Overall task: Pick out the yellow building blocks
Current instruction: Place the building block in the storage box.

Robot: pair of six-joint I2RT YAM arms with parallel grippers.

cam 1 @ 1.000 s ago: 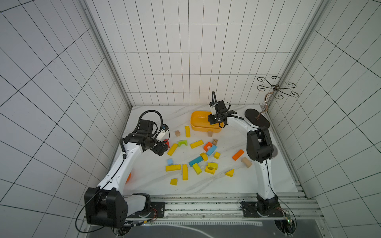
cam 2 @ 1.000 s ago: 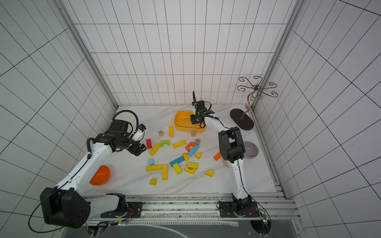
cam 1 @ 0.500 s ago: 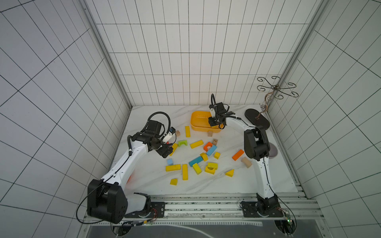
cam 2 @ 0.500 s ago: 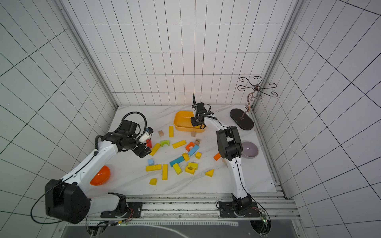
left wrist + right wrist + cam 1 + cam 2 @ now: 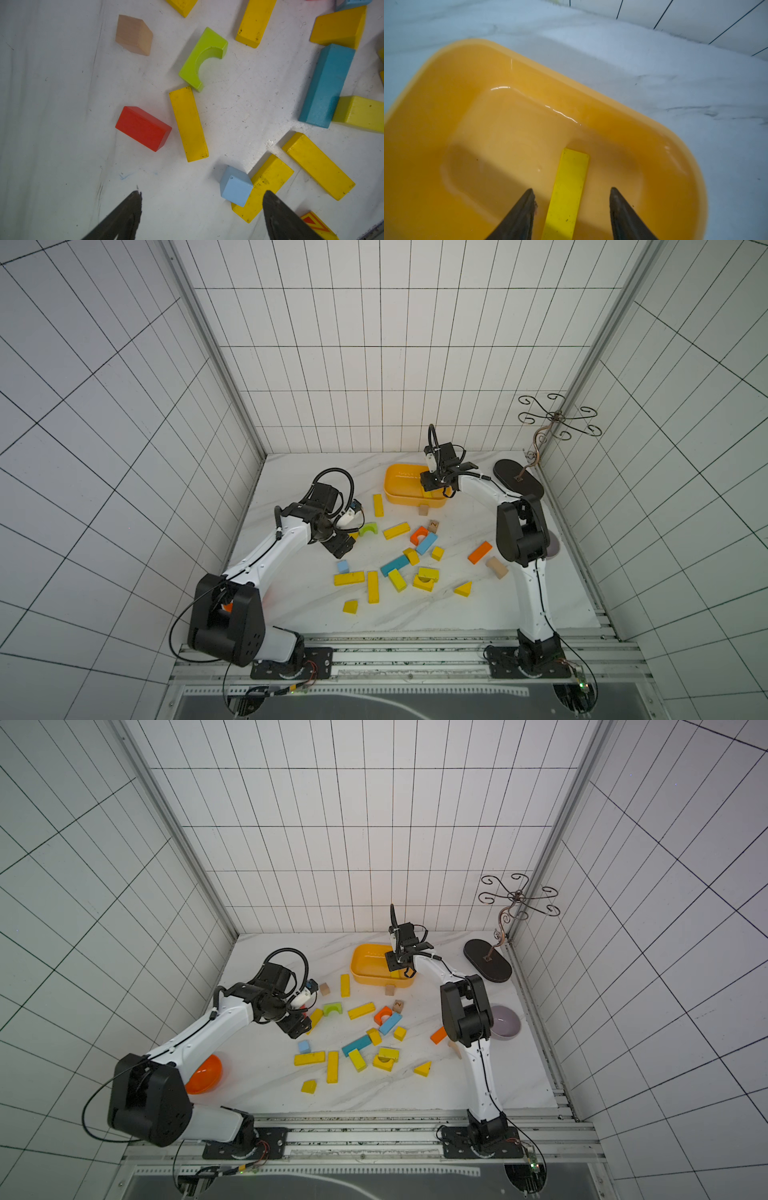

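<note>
One white marble tabletop (image 5: 415, 616) carries everything. At its far side sits the yellow-orange tub (image 5: 405, 499), with a single yellow bar (image 5: 574, 166) lying on its floor. Over it hangs the right claw (image 5: 572, 189), its jaws parted to either side of that bar with a gap on both flanks, gripping nothing. Left of the scatter, the left claw (image 5: 202, 192) hovers spread wide and empty. Nearly all the yellow building blocks (image 5: 372, 586) lie loose mid-tabletop, mixed with other colours. The likeliest next target, a yellow plank (image 5: 188, 124), touches a green arch and almost meets a red block. A careless closing could pinch a neighbour or shove the plank askew. A rising right claw might also clip the bar.
</note>
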